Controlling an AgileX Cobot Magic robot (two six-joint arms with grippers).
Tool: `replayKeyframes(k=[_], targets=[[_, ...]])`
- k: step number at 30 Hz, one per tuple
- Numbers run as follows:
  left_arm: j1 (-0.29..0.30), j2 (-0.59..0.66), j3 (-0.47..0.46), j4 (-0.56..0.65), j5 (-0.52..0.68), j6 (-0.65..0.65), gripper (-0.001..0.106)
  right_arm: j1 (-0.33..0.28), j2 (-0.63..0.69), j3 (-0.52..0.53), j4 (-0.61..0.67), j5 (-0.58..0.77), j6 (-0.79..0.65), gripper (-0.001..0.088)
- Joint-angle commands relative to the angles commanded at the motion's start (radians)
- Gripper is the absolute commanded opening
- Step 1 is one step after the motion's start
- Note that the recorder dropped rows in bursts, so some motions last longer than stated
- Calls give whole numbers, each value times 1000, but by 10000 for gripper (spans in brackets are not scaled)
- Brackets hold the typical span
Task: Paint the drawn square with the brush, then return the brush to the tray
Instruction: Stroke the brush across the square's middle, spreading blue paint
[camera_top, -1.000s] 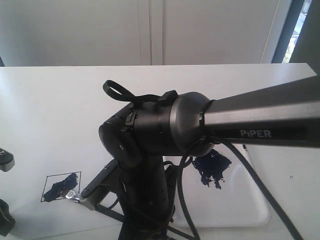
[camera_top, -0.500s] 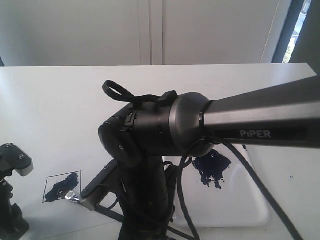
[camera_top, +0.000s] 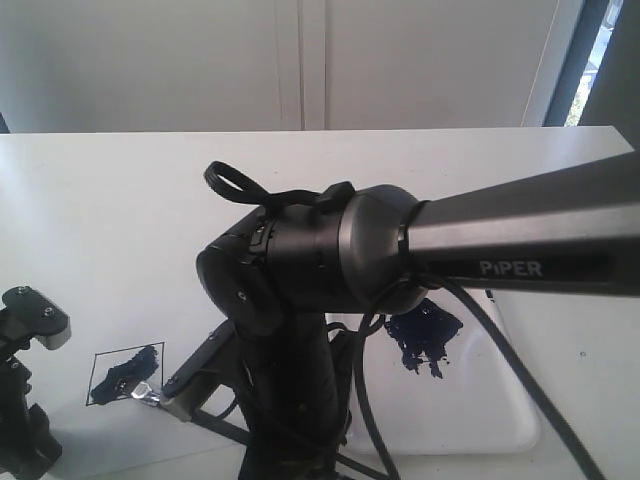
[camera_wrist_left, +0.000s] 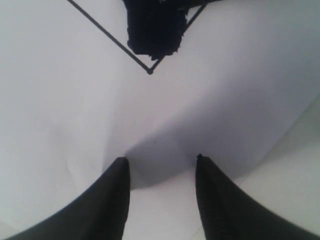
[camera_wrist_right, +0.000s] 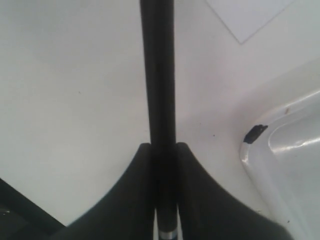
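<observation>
The drawn square (camera_top: 126, 376) lies at the front left, its middle smeared dark blue; one corner of it (camera_wrist_left: 150, 70) shows in the left wrist view. My right gripper (camera_wrist_right: 163, 150) is shut on the brush's black handle (camera_wrist_right: 157, 75). The silver ferrule (camera_top: 150, 394) sits at the square's near right corner, and the bristles are too small to make out. My left gripper (camera_wrist_left: 161, 165) stands open and holds nothing, just above the paper close to the square. The white tray (camera_top: 500, 410) with its blue blotch (camera_top: 422, 338) lies to the right, partly behind the right arm.
The right arm (camera_top: 330, 260) fills the middle of the exterior view and hides the table beneath it. The left arm (camera_top: 22, 420) stands at the front left edge. A corner of the paper sheet (camera_wrist_right: 245, 20) and the tray rim (camera_wrist_right: 250, 150) show in the right wrist view.
The left arm has come up into view at the front left, beside the square, and then settled. The right arm and brush have hardly moved.
</observation>
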Motion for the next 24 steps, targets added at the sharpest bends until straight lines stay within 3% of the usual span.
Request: replayKeyframes(k=[10,24], targets=[[0,0,0,0,-2,0,485,-4,-4,0,-81,38,46,0],[0,0,0,0,-2,0,485,-4,-4,0,-80,63,43,0]])
